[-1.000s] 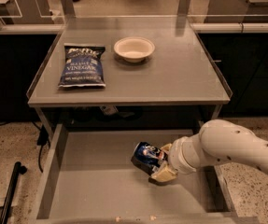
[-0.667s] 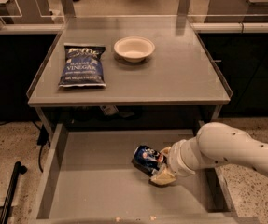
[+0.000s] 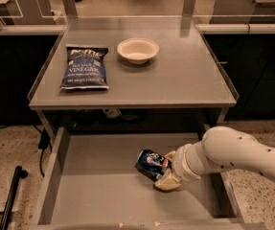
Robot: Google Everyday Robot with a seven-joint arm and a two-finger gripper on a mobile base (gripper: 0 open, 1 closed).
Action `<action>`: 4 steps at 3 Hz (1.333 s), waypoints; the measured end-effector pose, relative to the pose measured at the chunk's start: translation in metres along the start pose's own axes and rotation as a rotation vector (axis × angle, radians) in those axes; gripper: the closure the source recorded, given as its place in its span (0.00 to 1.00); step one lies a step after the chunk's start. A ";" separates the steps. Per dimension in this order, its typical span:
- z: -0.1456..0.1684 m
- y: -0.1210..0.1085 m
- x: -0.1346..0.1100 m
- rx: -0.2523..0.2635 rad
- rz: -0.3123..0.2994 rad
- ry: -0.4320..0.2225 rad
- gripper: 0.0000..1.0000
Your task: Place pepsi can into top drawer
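Almost nothing has moved since a second ago; your arm only slid a tiny bit. The gripper [image 3: 163,170] is opening around the pepsi can [image 3: 150,162], which is tilted, low inside the top drawer [image 3: 103,195]. Keep letting go softly so it can't roll. I can't read the can; the chip bag [image 3: 85,67] says VINEGAR.
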State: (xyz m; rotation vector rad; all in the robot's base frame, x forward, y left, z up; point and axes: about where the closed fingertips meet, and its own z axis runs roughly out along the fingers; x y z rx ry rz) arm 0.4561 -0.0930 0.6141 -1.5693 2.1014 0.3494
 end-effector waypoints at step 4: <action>0.000 0.000 0.000 0.000 0.000 0.000 0.00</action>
